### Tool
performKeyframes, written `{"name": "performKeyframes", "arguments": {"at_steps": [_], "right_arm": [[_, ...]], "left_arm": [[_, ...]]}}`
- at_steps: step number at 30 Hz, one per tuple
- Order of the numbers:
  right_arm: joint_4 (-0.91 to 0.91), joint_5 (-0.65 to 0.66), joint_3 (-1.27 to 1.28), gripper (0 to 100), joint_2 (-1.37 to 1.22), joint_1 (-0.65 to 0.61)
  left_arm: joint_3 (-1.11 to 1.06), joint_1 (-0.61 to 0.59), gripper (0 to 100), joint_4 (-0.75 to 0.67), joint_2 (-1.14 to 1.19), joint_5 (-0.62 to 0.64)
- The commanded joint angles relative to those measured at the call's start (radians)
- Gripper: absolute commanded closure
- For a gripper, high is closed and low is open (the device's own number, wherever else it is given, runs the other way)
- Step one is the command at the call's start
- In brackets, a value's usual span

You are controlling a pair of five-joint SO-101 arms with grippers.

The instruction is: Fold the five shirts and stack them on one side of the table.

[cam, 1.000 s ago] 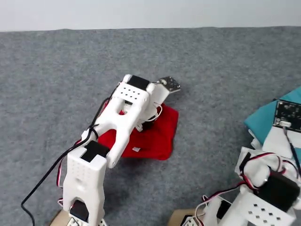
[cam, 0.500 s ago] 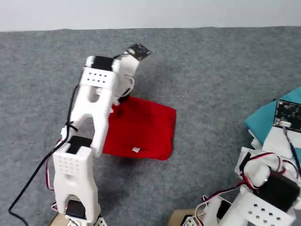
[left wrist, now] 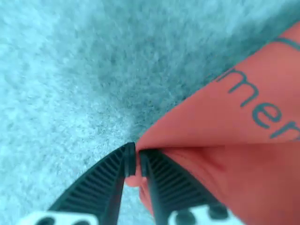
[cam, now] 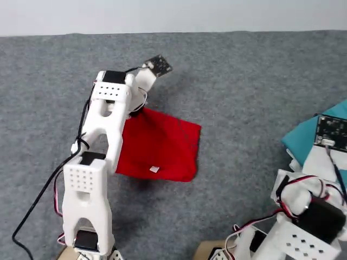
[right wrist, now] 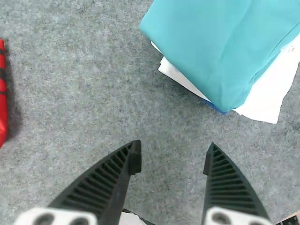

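rightward, spread right gripper (right wrist: 173, 146) hangs near a teal-topped stack (right wrist: 220, 42); left gripper (left wrist: 135, 150) pinches red shirt (cam: 160, 146).

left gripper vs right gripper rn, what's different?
The left gripper is shut, pinching an edge of the red shirt; the right gripper is open and holds nothing. The left gripper sits at the red shirt's corner; the right gripper hangs over bare grey mat beside the teal shirt. Both are black, ribbed and point down at the mat.
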State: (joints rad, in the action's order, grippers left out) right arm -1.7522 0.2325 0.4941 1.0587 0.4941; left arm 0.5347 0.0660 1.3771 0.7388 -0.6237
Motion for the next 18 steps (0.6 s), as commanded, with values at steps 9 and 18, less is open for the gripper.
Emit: {"name": "performKeyframes", "arguments": {"at_steps": [9,18], "right_arm": [[-0.035,0.017,0.054,76.6,-0.001,0.008],[-0.021,0.017,0.058,76.6,-0.001,0.008]], "left_arm": [[0.093,-0.137,85,-0.098,0.0,-0.025],[0.312,-0.115,85,0.12,-0.008,-0.026]]}}
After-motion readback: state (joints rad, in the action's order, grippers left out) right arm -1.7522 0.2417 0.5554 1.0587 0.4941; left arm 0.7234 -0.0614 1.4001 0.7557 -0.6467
